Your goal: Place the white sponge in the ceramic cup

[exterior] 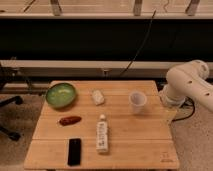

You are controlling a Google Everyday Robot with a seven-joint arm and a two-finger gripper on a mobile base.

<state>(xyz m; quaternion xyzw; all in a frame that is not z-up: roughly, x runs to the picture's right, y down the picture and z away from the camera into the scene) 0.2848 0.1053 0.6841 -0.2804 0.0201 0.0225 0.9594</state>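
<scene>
The white sponge (98, 97) lies on the wooden table (135, 135), at the back middle. The ceramic cup (137, 101) stands upright to its right, about a cup's width away, and looks empty. My white arm (187, 82) hangs over the table's right edge. My gripper (171, 111) seems to point down beside that edge, right of the cup and apart from it. It is far from the sponge and holds nothing that I can see.
A green bowl (61, 94) sits at the back left. A reddish-brown object (70, 120) lies in front of it. A white bottle with a label (102, 134) lies at the front middle, with a black phone-like object (74, 151) to its left. An office chair (7, 107) stands left of the table.
</scene>
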